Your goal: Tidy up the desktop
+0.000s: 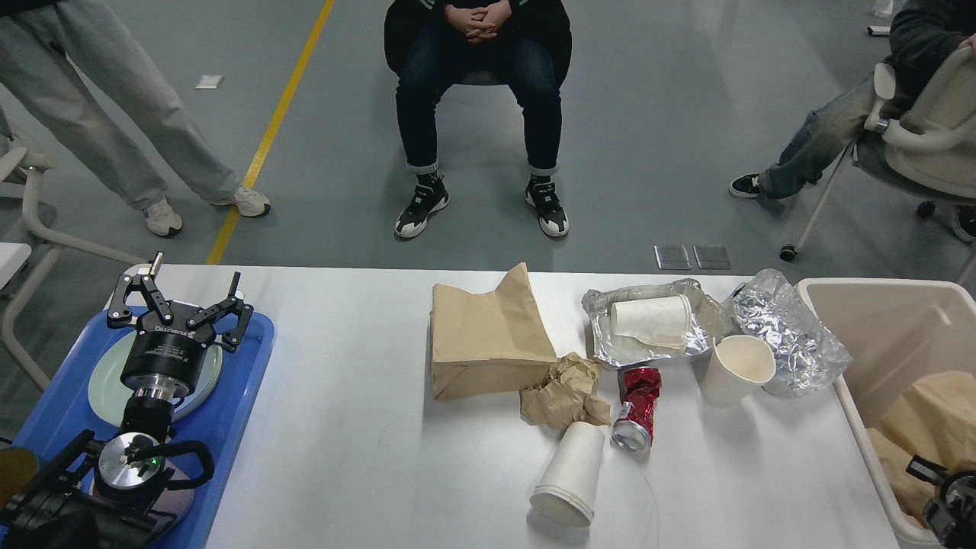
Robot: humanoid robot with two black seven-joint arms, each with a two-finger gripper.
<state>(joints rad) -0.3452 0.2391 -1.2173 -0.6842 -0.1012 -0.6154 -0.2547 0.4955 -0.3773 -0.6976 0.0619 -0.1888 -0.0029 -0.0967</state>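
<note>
The desk (358, 427) is lying wide, white and smooth across the middle. A brown paper bag (488, 335), crumpled paper (564, 393), a squashed red can (637, 408), paper cups (568, 476) and shiny foil (793, 335) are sitting on it. The left gripper (183, 299) is hanging over a blue tray (229, 412) at the desk's left end, fingers spread wide, holding nothing. The right gripper (942, 496) is peeking in by the beige bin (877, 320); I cannot tell its fingers.

Left hand (193, 286) body: white lettering, too small to read.
</note>
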